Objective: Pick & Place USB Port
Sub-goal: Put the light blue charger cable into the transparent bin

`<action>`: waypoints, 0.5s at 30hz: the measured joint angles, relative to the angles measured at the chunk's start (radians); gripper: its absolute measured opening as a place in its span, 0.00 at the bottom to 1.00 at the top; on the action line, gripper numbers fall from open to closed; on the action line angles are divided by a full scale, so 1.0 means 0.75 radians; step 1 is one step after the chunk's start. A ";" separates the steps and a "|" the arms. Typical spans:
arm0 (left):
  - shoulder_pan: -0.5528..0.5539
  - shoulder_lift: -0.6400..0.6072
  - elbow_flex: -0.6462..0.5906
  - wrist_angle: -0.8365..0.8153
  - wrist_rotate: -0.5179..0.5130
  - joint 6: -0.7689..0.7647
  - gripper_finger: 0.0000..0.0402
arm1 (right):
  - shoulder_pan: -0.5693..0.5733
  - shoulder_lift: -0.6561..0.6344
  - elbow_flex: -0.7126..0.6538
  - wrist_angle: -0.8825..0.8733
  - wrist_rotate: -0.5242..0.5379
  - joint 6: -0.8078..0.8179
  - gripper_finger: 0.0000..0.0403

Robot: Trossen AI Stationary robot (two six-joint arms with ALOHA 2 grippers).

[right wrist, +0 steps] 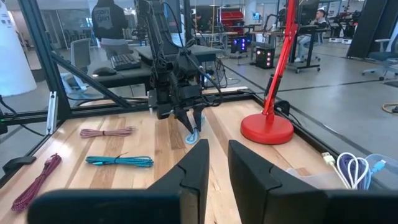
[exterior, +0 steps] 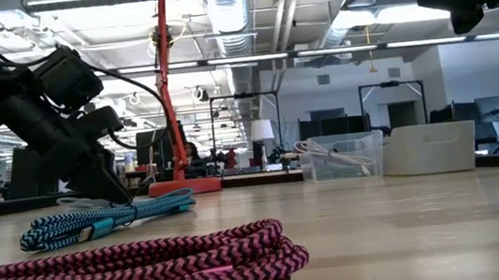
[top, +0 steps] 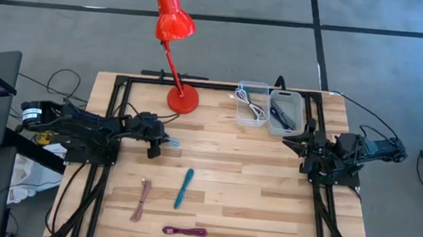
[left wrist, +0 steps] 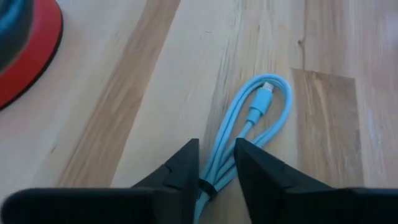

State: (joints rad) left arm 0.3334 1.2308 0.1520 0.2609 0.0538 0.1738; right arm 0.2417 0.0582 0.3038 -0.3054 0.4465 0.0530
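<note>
Your left gripper (left wrist: 216, 174) is down on the counter (top: 267, 185) with its fingers straddling the tied end of the light blue USB cable (left wrist: 258, 115), which lies near the red lamp (top: 175, 46) base. The jaws stand narrowly apart around the bundle; no firm pinch visible.

Risks:
- You're gripping at the tie, so the loop may slip out or drag on lift.
- Fingertips are close to the wood and may scrape.
- The clear bins (top: 270, 107) sit far across, so the loose loop could swing and snag.

Right gripper (right wrist: 217, 165) waits near the bins, slightly parted, holding nothing.

No readable labels or brands.
</note>
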 joint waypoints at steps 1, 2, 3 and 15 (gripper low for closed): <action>0.000 0.000 -0.001 -0.001 0.002 0.000 0.22 | 0.000 0.000 0.000 0.000 0.000 0.000 0.13; 0.000 0.000 -0.001 -0.001 0.006 0.001 0.19 | 0.000 0.000 0.000 0.000 0.000 0.000 0.13; 0.000 0.001 -0.001 -0.001 0.010 0.001 0.15 | 0.000 0.000 0.000 0.000 0.000 0.000 0.13; 0.000 0.004 -0.009 0.128 -0.002 -0.044 0.01 | 0.000 0.000 0.001 0.000 0.001 -0.001 0.13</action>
State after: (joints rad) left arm 0.3332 1.2341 0.1455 0.3572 0.0521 0.1408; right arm 0.2417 0.0582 0.3042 -0.3054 0.4469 0.0525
